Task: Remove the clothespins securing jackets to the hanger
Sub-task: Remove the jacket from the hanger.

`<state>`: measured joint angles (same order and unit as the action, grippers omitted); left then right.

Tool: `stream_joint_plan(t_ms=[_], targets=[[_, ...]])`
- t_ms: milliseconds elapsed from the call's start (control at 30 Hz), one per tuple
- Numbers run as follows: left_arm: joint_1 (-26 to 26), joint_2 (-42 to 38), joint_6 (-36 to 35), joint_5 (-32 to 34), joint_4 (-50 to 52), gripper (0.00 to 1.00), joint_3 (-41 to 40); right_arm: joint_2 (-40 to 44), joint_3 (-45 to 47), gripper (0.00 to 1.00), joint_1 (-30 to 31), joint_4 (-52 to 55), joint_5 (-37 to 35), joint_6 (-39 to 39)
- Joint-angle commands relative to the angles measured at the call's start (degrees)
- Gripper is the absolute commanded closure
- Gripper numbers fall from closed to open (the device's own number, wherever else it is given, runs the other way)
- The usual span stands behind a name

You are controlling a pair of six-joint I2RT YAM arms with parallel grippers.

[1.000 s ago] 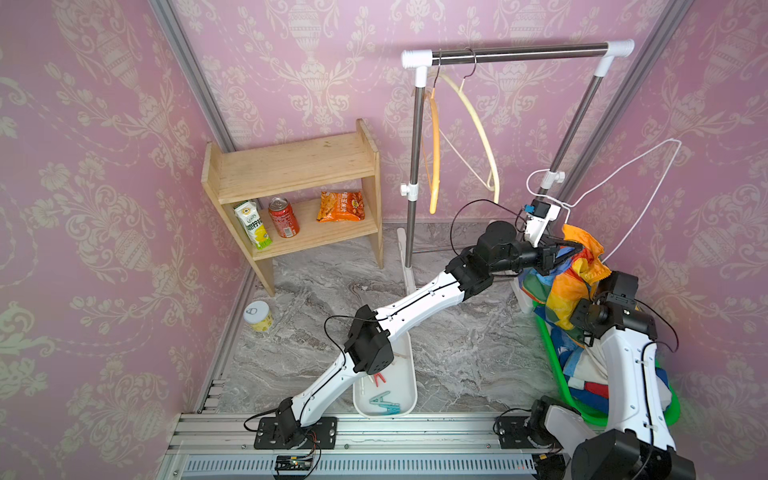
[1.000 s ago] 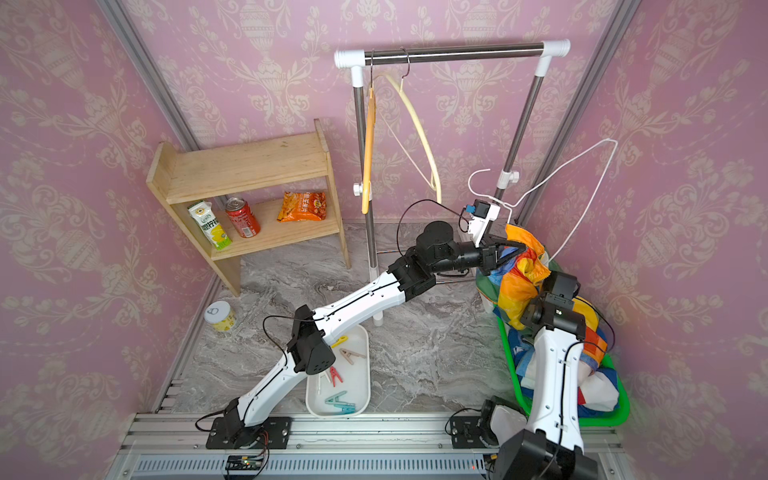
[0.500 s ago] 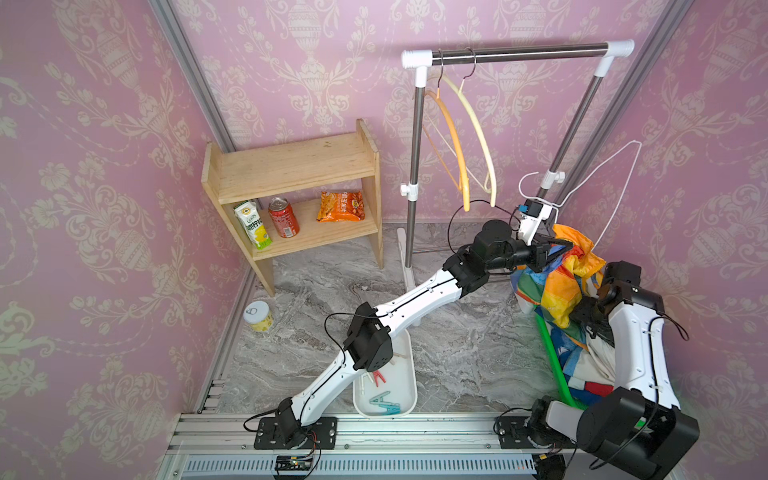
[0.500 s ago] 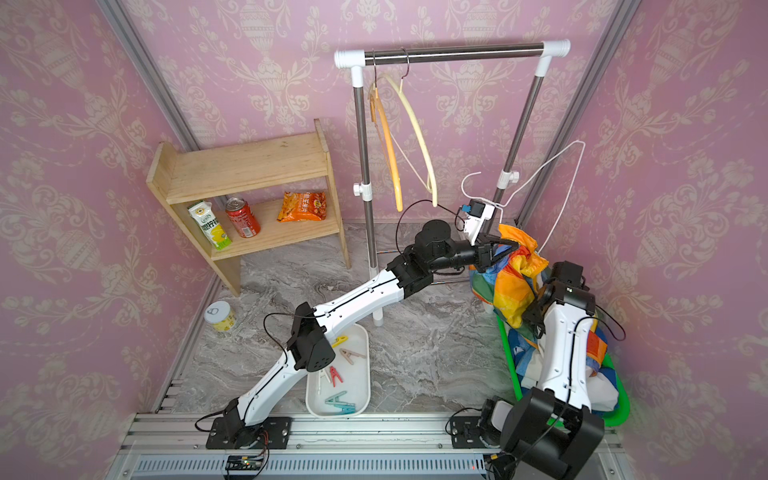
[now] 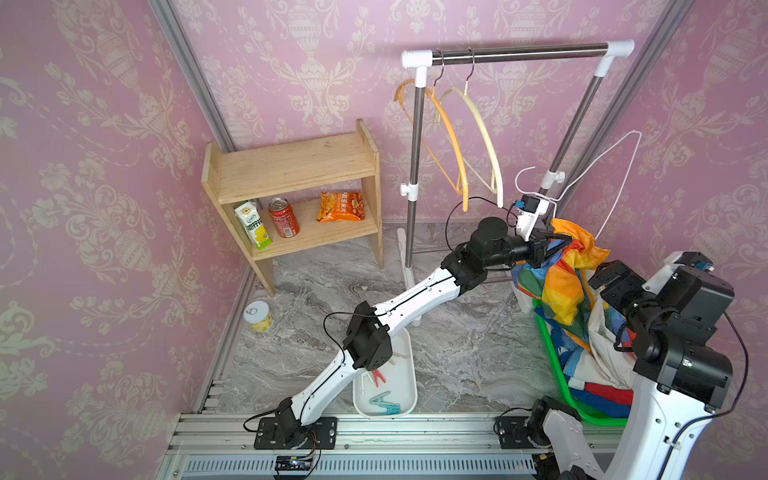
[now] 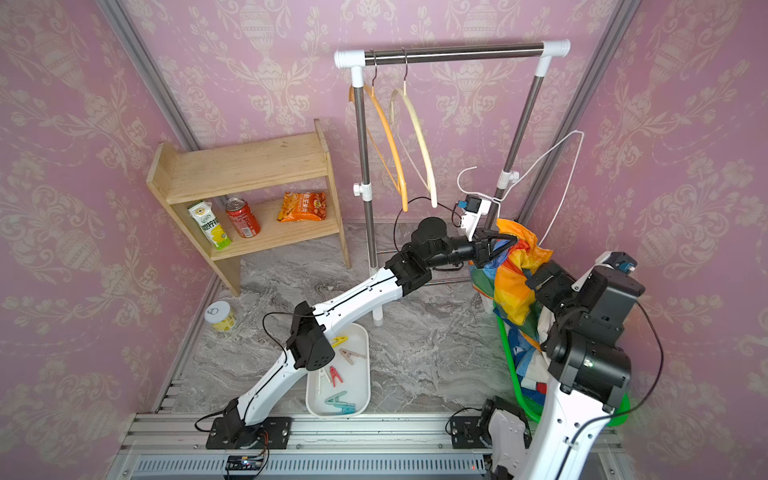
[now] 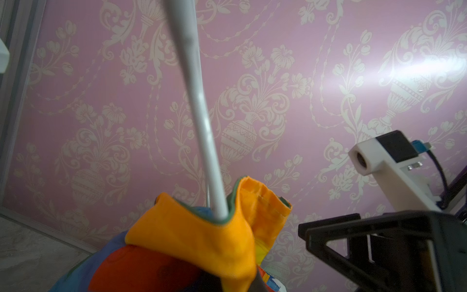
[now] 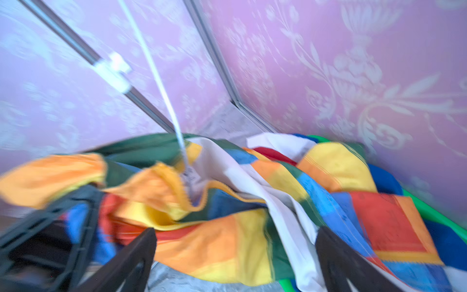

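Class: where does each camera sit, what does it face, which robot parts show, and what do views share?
Top views: above the front rail, looking down on rack, left arm, right arm.
Left wrist: on the left arm, looking up the white hanger to the wall; a black finger at the edge.
Right wrist: on the right arm, facing jacket and corner; right gripper open.
Shared: hanger and jacket in all.

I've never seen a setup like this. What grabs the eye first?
A rainbow jacket is bunched over the green basket on the right. A white wire hanger pokes up from its collar, and the left claw is shut on its top edge. Up front, a white tray holds loose clothespins.
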<state>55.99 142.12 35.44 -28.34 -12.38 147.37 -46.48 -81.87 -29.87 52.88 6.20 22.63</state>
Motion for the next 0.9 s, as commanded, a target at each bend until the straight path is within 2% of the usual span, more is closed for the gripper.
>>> stream_joint_plan(t_ms=[0, 167, 233, 367, 567, 633, 733, 867], targets=[[0.16, -2.01, -1.95, -2.8, -2.24, 1.0, -0.57, -0.13, -1.5, 0.0, -0.1, -10.97, 9.05, 3.23], [0.53, -2.94, -3.57, -3.97, -1.86, 1.0, -2.94, -5.82, -8.8, 0.02, -0.14, -16.09, 12.34, 6.04], [0.68, -3.08, -4.25, -4.27, -1.82, 1.0, -3.31, -8.74, -11.03, 0.05, -0.12, -18.02, 13.6, 9.75], [1.06, -3.29, -5.37, -4.93, -1.48, 1.0, -3.45, -12.42, -11.43, 0.08, -0.19, -26.04, 17.41, 17.41], [1.88, -4.01, -8.59, -5.59, 0.56, 1.0, -2.88, -14.53, -8.98, 0.12, 0.49, -29.0, 19.77, 22.24], [2.38, -4.45, -10.48, -5.72, 2.32, 1.0, -2.87, -14.64, -7.5, 0.16, 1.41, -32.08, 20.72, 24.12], [2.87, -4.99, -11.3, -5.96, 3.06, 1.0, -3.3, -16.18, -8.18, 0.23, 4.27, -30.88, 20.51, 23.65], [3.64, -5.41, -13.18, -5.94, 4.69, 1.0, -2.79, -16.28, -6.89, 0.4, 8.47, -29.76, 17.1, 22.56]])
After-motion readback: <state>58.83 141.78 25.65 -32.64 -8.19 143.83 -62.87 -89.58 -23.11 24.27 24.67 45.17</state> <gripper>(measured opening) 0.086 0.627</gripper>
